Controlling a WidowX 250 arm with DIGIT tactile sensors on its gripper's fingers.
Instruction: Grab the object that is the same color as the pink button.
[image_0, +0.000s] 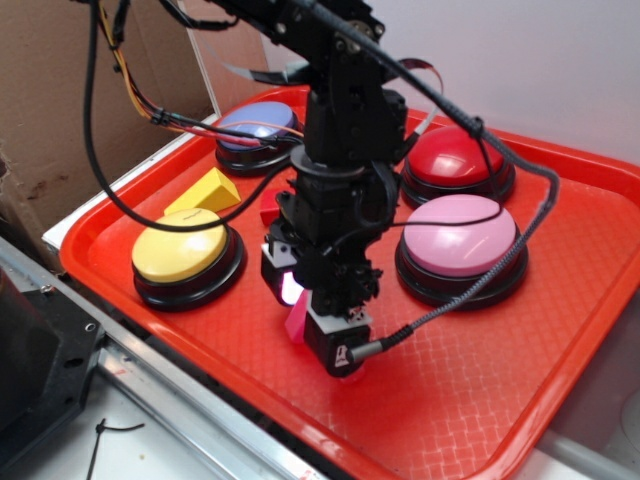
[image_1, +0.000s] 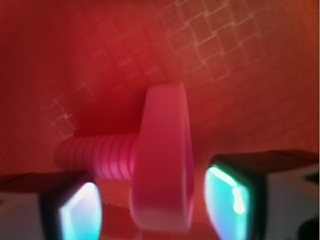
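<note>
The gripper (image_1: 155, 205) hung spread around the bolt (image_1: 162, 160) mid-tray (image_0: 480, 400); its left finger (image_1: 75, 210) overlapped the ribbed shaft; closing might tip the bolt out.

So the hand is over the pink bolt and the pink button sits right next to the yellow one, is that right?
Not quite. In the exterior view the pink button sits next to the red button; the yellow button is across the tray. The hand is over the pink bolt.
</note>
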